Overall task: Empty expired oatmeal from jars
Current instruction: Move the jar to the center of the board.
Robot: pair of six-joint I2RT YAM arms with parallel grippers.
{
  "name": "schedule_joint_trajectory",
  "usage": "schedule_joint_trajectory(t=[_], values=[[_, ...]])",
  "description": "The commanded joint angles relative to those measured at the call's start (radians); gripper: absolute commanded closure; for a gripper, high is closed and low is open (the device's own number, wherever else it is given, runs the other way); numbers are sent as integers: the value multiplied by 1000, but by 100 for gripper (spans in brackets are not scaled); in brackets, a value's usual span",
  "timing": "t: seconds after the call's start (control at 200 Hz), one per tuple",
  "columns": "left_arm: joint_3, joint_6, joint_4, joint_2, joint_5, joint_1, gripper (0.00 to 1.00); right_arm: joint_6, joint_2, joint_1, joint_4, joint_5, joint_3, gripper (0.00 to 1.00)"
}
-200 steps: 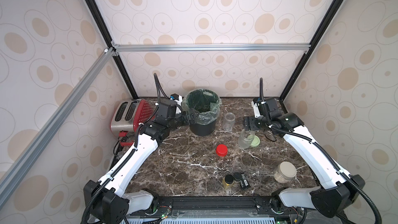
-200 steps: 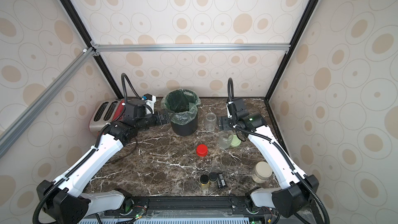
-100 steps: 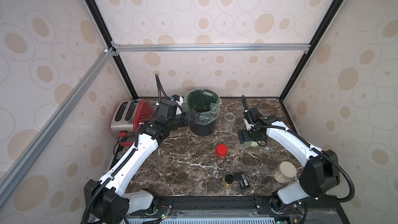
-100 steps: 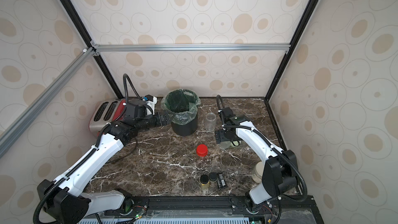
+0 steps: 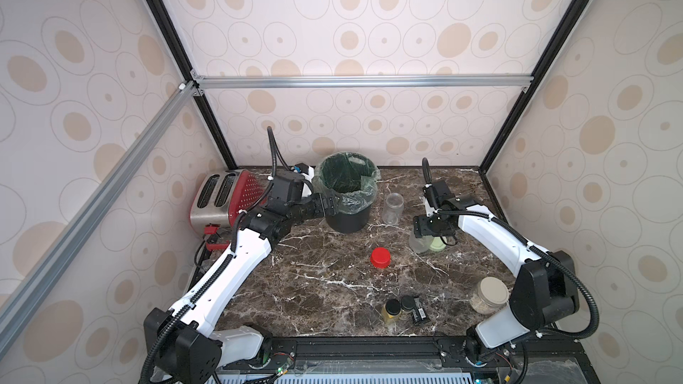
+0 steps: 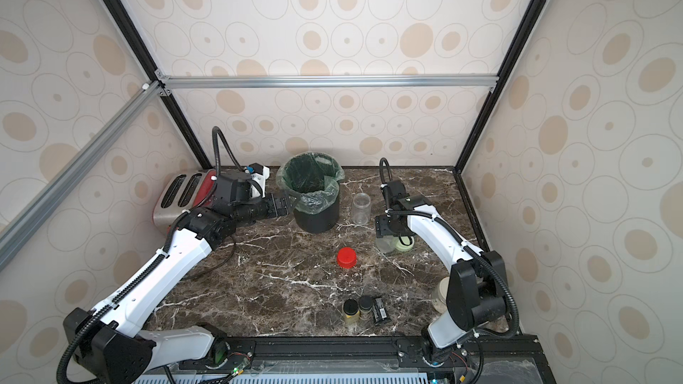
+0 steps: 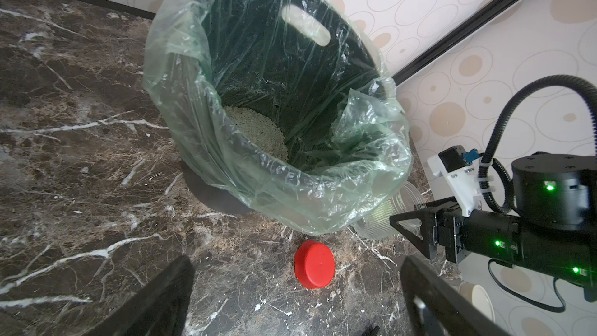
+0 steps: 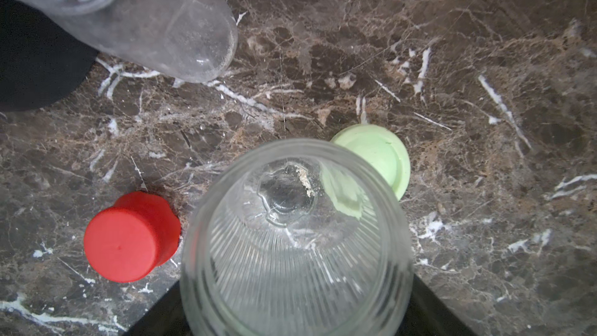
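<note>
Dark brown marble makes up the tabletop (image 5: pixel 314 289) in both top views. At the back stands a black bin (image 5: pixel 347 221) lined with a green bag (image 5: pixel 364 197), and a red and silver toaster (image 5: pixel 221 197) sits to its left. The left gripper (image 5: pixel 331 204) hovers just beside the bin's wall, holding nothing. Right of the bin a plain jar (image 5: pixel 392 208) stands upright without a lid. Further right, the right gripper (image 5: pixel 425 236) points down over a ribbed jar (image 5: pixel 417 243), and a green lid (image 5: pixel 439 244) lies just beside that jar. A red lid (image 5: pixel 380 257) lies alone mid-tabletop. At the front right, a beige-lidded jar (image 5: pixel 488 295) stands closed beside the right arm's base, with oatmeal (image 5: pixel 479 304) inside. Two small black-capped bottles (image 5: pixel 392 310) and a black packet (image 5: pixel 419 315) sit together at the front.

In the left wrist view, the left fingers (image 7: pixel 161 298) stand wide apart over bare marble. Beyond them is the red lid (image 7: pixel 314 265). More oatmeal (image 7: pixel 255 130) lies heaped in the bottom of the bag.

In the right wrist view, the ribbed jar (image 8: pixel 290 237) stands mouth up and nearly empty, with a few grains stuck near its bottom. The black fingers (image 8: pixel 155 315) flank it on both sides, right at its wall. I cannot tell whether they press on it. The green lid (image 8: pixel 378 153) peeks out behind the jar and the red lid (image 8: pixel 126 237) lies near it. The plain jar (image 8: pixel 161 21) stands well apart.
</note>
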Motion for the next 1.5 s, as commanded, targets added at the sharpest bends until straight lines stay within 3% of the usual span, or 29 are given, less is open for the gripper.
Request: schedule_joint_trajectory(t=[0.0, 0.275, 0.511, 0.721, 0.841, 1.182, 1.492], values=[[45, 27, -23, -11, -4, -4, 1, 4, 38, -5, 9, -34, 8, 21], [40, 27, -27, -22, -7, -3, 1, 7, 19, -5, 16, -41, -31, 0], [50, 27, -30, -20, 1, -3, 1, 18, 54, -7, 47, -92, -21, 0], [40, 36, -47, -45, -25, -3, 1, 9, 44, -6, 10, -78, -11, 19], [42, 36, -40, -40, -22, -5, 1, 10, 38, -7, 11, -58, 10, 24], [43, 32, -28, -33, -8, -3, 1, -17, 202, -65, 26, -16, 253, 25], [38, 46, -37, -48, -26, -3, 1, -16, 324, -99, 44, -34, 349, 19]])
